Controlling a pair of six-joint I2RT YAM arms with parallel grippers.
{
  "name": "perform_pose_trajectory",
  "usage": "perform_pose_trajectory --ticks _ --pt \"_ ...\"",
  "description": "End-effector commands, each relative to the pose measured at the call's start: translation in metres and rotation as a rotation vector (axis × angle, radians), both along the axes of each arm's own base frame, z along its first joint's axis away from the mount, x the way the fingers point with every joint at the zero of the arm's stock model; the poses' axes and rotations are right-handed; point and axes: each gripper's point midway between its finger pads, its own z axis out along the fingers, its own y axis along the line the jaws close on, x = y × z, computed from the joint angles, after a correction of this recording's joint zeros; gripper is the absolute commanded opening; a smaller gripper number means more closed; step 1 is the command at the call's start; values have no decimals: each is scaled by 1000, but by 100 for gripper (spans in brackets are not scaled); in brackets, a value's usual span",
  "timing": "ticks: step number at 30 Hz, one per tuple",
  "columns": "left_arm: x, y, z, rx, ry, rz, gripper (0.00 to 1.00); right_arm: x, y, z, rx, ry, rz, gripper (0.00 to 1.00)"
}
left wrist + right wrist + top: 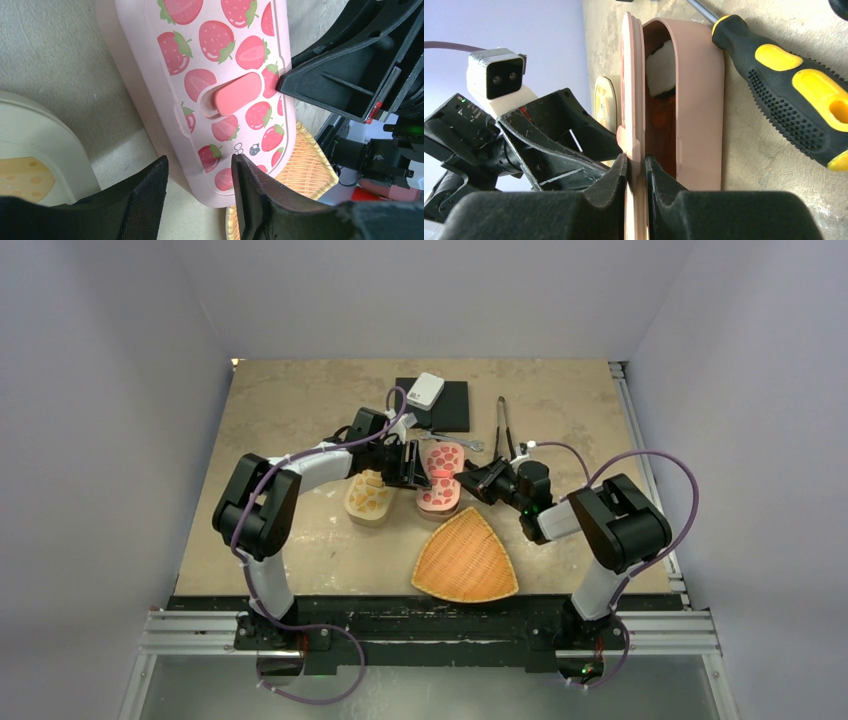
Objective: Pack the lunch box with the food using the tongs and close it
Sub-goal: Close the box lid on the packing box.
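Pinching noted: R gripper (pixel 636 162) closed on edge of strawberry lid (pixel 631 75); lid held ajar over pink lunch box (pixel 699 100), food (pixel 661 67) seen inside. L gripper (pixel 200 161) jaws apart, astride box end; contact not determinable. Tongs (pixel 503 425) laid on table (pixel 300 400) behind box. Screwdriver (pixel 794 85) just beside box. Basket (pixel 465 560) nr front edge.

No legible words, brands or numbers in any view. Just a tiny printed mark (pixel 247 148) low on the pink strawberry-patterned lunch box lid (pixel 220 65), too small and blurred to read as letters
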Motion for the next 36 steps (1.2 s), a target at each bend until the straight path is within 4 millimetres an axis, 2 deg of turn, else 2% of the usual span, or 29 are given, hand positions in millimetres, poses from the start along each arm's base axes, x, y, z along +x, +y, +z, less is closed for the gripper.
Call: perform_pose_trajectory --ticks 1,11,18,30,36 --pt "8 -7 12 -48 -19 -9 48 9 7 14 21 -59 9 0" --pt "8 -7 9 -46 -14 -6 42 9 5 -3 -33 -22 -10 0" --pt "11 7 -6 64 -2 31 34 8 3 -13 -82 -4 -6 1" --pt "12 14 -11 146 -20 43 31 14 -11 0 -208 -27 -55 34" --pt "11 13 -11 148 -21 37 30 17 -20 5 -283 -46 -79 46"
